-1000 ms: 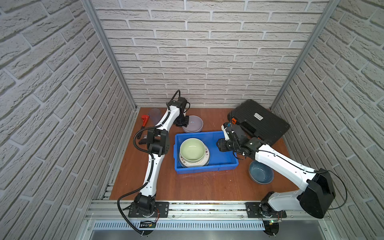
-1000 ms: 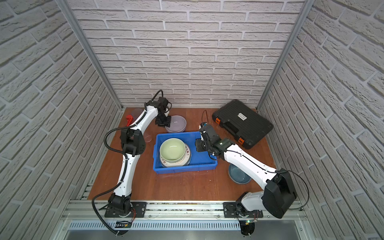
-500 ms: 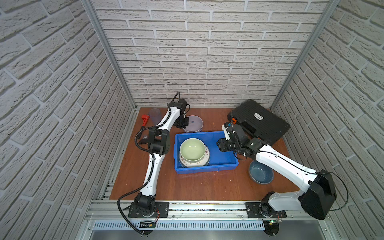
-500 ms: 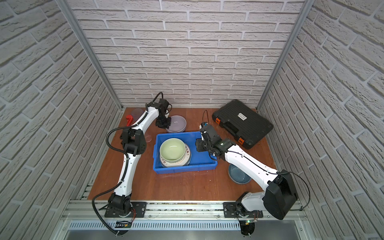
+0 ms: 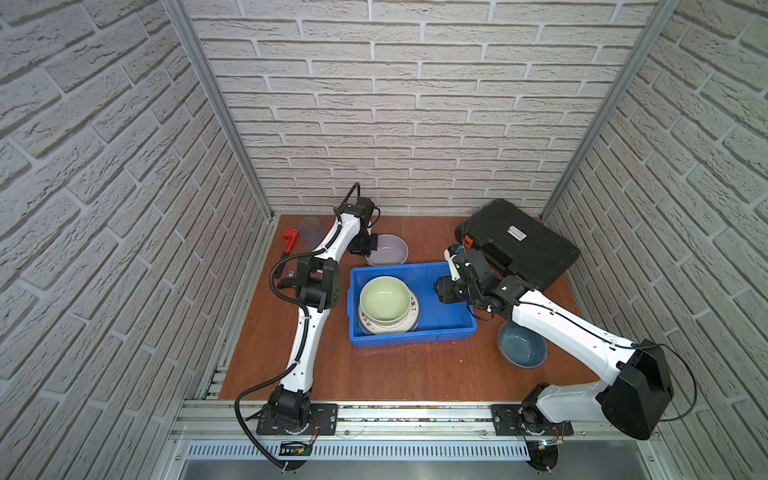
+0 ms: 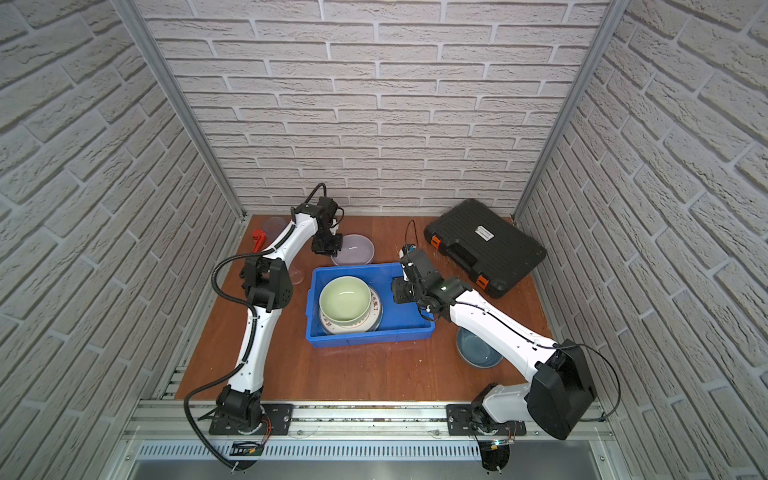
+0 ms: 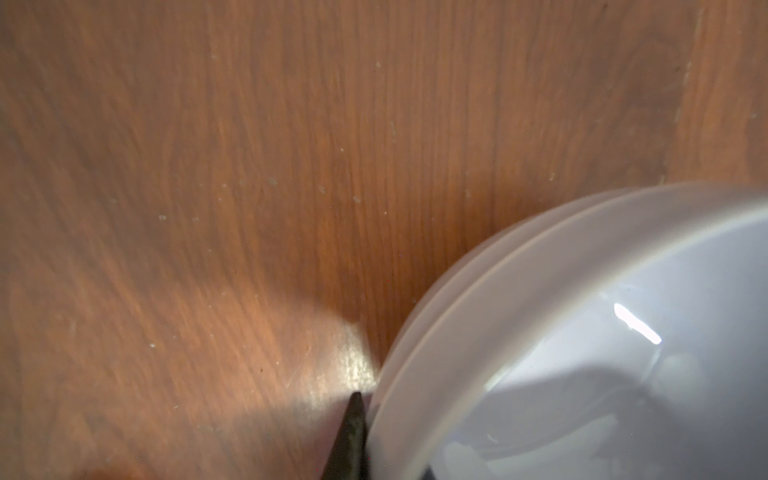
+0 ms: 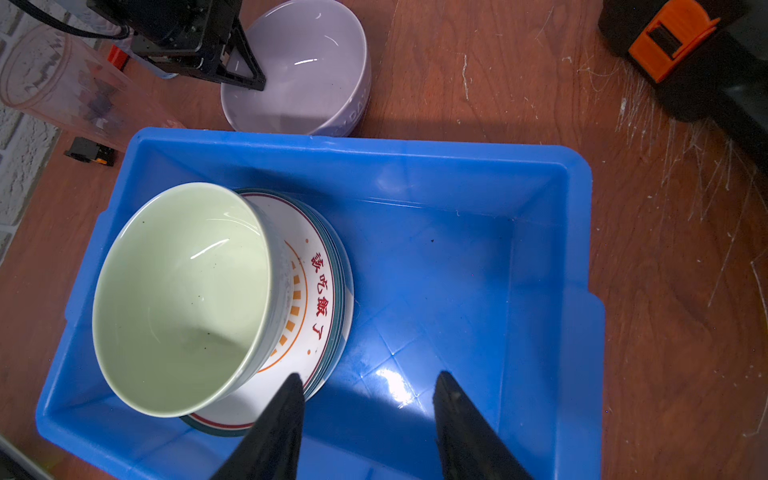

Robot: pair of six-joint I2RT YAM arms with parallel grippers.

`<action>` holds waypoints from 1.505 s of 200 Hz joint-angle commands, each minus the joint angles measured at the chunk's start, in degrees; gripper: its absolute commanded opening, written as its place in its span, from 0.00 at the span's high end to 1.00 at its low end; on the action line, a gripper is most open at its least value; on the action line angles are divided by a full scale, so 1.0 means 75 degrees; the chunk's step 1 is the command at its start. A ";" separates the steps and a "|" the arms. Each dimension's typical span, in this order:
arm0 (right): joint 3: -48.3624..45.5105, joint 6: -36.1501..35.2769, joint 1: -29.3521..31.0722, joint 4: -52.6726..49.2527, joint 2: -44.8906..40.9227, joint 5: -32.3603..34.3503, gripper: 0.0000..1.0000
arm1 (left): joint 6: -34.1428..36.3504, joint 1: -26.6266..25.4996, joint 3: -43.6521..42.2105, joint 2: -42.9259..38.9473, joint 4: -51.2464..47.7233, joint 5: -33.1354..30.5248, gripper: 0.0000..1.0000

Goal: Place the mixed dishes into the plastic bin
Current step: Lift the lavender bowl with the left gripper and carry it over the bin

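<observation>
A lilac bowl (image 5: 390, 250) (image 6: 356, 249) (image 8: 307, 66) stands on the wooden table just behind the blue plastic bin (image 5: 453, 328) (image 6: 415, 332) (image 8: 353, 151). My left gripper (image 5: 365, 247) (image 6: 328, 246) (image 7: 374, 419) is shut on the bowl's left rim (image 7: 478, 291), one finger (image 7: 353, 432) outside the wall and the other inside, mostly hidden. In the bin a pale green bowl (image 5: 384, 299) (image 8: 183, 291) sits on stacked plates (image 8: 318, 291). My right gripper (image 5: 442, 291) (image 6: 400, 291) (image 8: 368, 386) hangs open and empty over the bin's bare half. A blue-grey bowl (image 5: 521, 345) sits right of the bin.
A black tool case (image 5: 515, 245) (image 6: 486, 245) with orange latches lies at the back right. A red pipe wrench (image 5: 289, 241) and a clear tumbler (image 5: 309, 230) (image 8: 62, 83) stand at the back left by the wall. Brick walls close in three sides.
My left gripper's jaws have closed onto the lilac bowl's rim. The right arm and the dishes in the bin have not moved.
</observation>
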 commanded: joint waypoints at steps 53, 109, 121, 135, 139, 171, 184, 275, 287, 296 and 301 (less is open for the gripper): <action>-0.0142 0.0079 0.0013 0.0230 -0.0280 0.0165 0.47 | -0.0169 0.0275 0.0119 -0.1230 0.0322 0.0218 1.00; -0.0184 0.0102 0.0014 0.0240 -0.0322 0.0208 0.47 | -0.0219 0.0384 0.0132 -0.1858 0.0346 0.0455 1.00; -0.0180 0.0114 0.0014 0.0251 -0.0332 0.0205 0.47 | -0.0198 0.0378 0.0123 -0.1985 0.0301 0.0531 1.00; -0.0181 0.0114 0.0005 0.0263 -0.0344 0.0244 0.47 | -0.0171 0.0370 0.0164 -0.2155 0.0161 0.0599 1.00; -0.0184 0.0105 0.0007 0.0263 -0.0345 0.0244 0.47 | -0.0178 0.0371 0.0193 -0.2186 0.0052 0.0593 1.00; -0.0204 0.0073 0.0006 0.0219 -0.0386 0.0354 0.47 | -0.0075 0.0310 0.0358 -0.2606 -0.0839 0.0544 1.00; -0.0218 0.0069 0.0014 0.0231 -0.0411 0.0402 0.47 | 0.0048 0.0246 0.0280 -0.2830 -0.1124 0.0485 1.00; -0.0301 0.0206 0.0014 0.0404 -0.0388 0.0367 0.47 | 0.0496 -0.0603 -0.1892 -0.4601 -0.1710 0.0456 1.00; -0.0312 0.0207 0.0014 0.0392 -0.0426 0.0378 0.47 | 0.0486 -0.0734 -0.2400 -0.4877 -0.1623 0.0421 1.00; -0.0325 0.0202 0.0013 0.0383 -0.0438 0.0391 0.47 | 0.0456 -0.0835 -0.2801 -0.5102 -0.1530 0.0372 1.00; -0.0336 0.0207 0.0008 0.0380 -0.0445 0.0412 0.47 | 0.0440 -0.0891 -0.2988 -0.5220 -0.1474 0.0348 1.00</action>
